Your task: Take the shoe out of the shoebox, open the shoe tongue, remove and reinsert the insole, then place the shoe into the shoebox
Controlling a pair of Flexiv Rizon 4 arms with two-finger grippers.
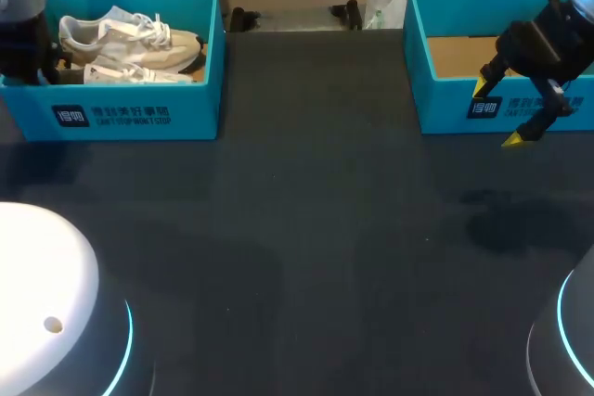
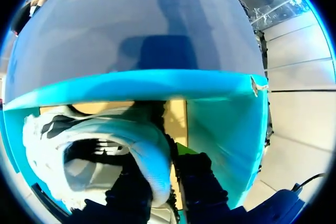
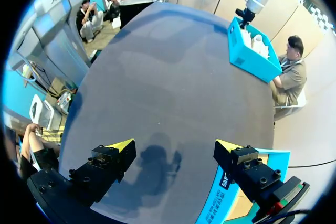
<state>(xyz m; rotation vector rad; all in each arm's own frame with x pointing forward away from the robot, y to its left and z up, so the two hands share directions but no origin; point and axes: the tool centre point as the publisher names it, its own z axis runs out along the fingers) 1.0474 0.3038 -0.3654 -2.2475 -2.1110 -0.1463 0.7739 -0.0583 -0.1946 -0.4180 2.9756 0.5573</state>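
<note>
Head view: the task looks barely started to me. The shoe (image 1: 130,39) sits in the left shoebox (image 1: 139,113) at the far left of the table (image 1: 306,229), with what looks like a second shoe (image 1: 139,74) lying on its near side. My left arm goes down into that box at its left end. The right shoebox (image 1: 445,104) at the far right shows only bare cardboard. The right gripper (image 1: 498,113) hangs over its near wall, fingers spread, nothing in them.

Left wrist view: the left gripper (image 2: 165,169) is down inside the box. The shoe's heel rim sits between the dark fingers, one inside the opening and one outside, so I'd call it clenched on the shoe. One yellow-green tip shows beside the heel.

Right wrist view: the fingers are wide apart over bare table, with the box wall beside one of them.

So lifting out, the tongue, the insole and the return are all left.
</note>
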